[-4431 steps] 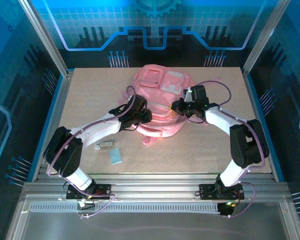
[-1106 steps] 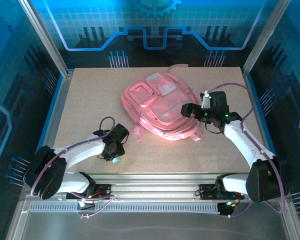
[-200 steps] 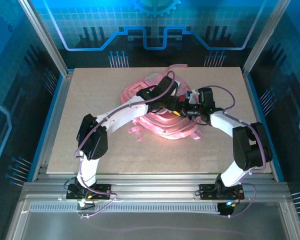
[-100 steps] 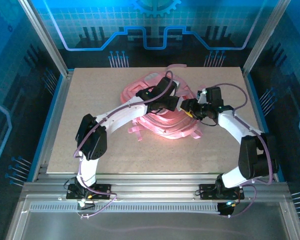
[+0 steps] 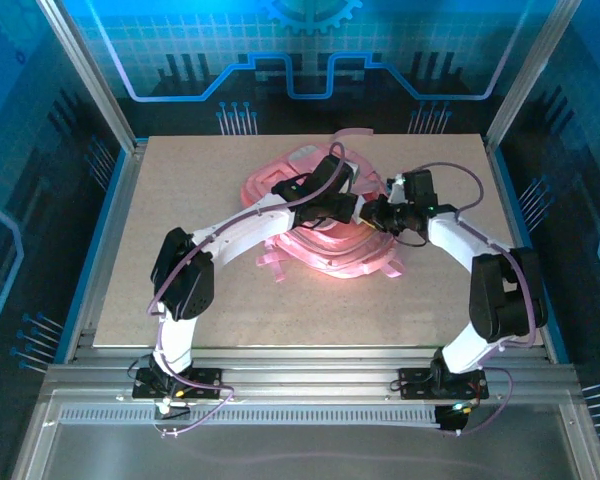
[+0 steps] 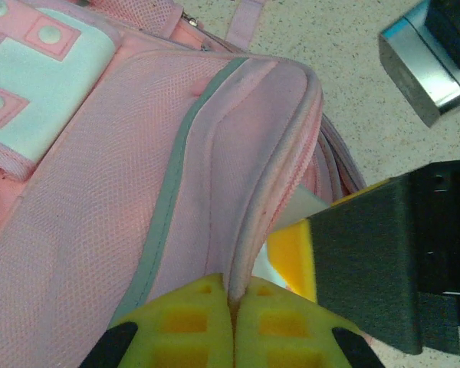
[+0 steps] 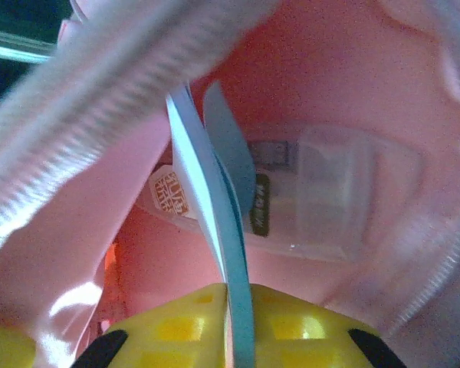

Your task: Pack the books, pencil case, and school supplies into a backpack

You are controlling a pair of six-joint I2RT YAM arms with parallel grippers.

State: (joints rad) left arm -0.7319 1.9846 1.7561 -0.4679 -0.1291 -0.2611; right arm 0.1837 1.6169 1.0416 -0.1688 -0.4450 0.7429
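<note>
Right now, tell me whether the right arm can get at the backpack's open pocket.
Likely yes. The left gripper pinches the backpack by its flap edge and holds it lifted, so the mouth gapes. The right gripper reaches into it, part open with the pale blue card between its fingers, with nothing visibly blocking.

**Cloth, foam and plastic**

On my left wrist feed the backpack (image 6: 100, 192) reads as matt pink woven cloth with a fine mesh texture, and it carries a smooth, pale patch (image 6: 31, 84). The pads (image 6: 188, 322) of the left gripper (image 6: 231, 307) look like yellow moulded foam with a waffle surface. The table (image 6: 345, 92) is speckled and grainy. Inside, I see a thin, smooth pale blue sheet (image 7: 211, 207) and a glossy clear plastic packet (image 7: 322, 199).
</note>
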